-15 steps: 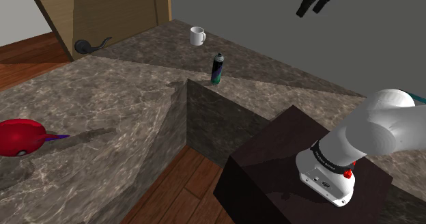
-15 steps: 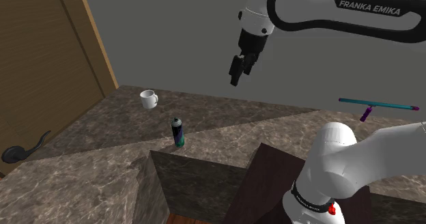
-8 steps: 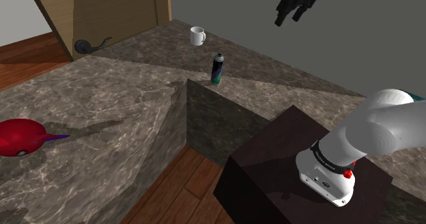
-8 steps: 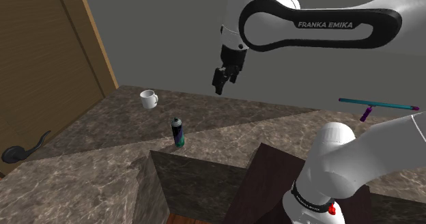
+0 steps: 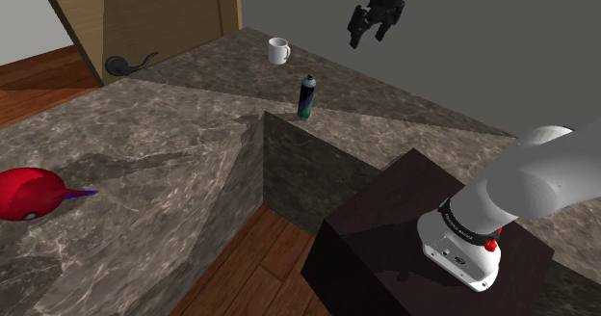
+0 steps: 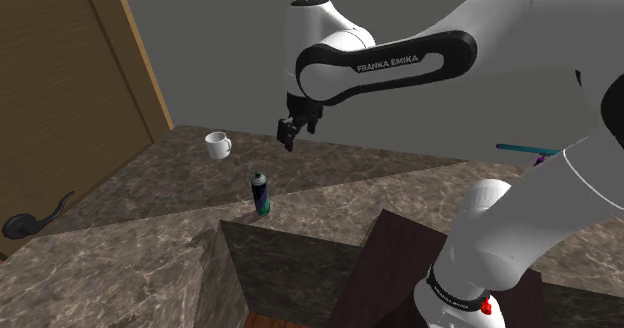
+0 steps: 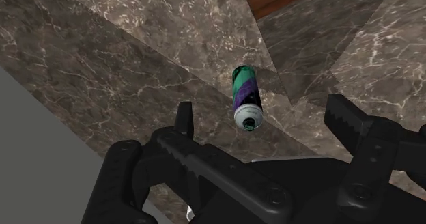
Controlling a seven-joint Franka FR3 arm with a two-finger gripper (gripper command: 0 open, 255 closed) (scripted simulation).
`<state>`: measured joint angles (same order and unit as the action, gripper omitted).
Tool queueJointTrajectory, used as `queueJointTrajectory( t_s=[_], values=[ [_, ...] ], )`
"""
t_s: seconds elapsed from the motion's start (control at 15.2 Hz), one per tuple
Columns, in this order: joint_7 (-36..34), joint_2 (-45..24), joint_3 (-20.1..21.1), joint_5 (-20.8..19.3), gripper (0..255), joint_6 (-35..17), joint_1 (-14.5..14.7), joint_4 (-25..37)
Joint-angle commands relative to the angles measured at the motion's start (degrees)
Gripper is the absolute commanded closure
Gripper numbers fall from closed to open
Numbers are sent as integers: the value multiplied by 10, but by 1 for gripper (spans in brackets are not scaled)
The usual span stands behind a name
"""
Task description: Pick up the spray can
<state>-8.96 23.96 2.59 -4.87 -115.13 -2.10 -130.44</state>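
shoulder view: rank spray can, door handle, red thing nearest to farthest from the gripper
1. spray can, on the counter, down-left of the gripper.
2. door handle, by the wooden door, left.
3. red object, at the lower left edge.

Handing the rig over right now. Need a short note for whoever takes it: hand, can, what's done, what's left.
Hand: open, empty, hovering in the air above the marble counter.
Spray can: upright on the counter by its inner corner, untouched; in the wrist view it lies ahead of the fingers. A white mug stands apart, nearer the wall.
Done: no grasp yet.
Left: lower the hand around the can, close, lift.
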Motion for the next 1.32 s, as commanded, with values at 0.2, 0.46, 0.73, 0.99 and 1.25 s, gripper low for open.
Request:
queueJointTrajectory(
  t_s=[0.2, 0.46, 0.73, 0.99, 1.25],
  values=[
    [-40, -99, 16, -25, 0, -64, -7, 24],
    [-75, -187, 25, -52, 0, -97, -11, 67],
    [-110, -278, 27, -82, 0, -119, -11, 123],
    [-140, -370, 23, -111, 0, -130, -5, 192],
    [-164, -463, 14, -133, 0, -130, 4, 273]
  ],
)
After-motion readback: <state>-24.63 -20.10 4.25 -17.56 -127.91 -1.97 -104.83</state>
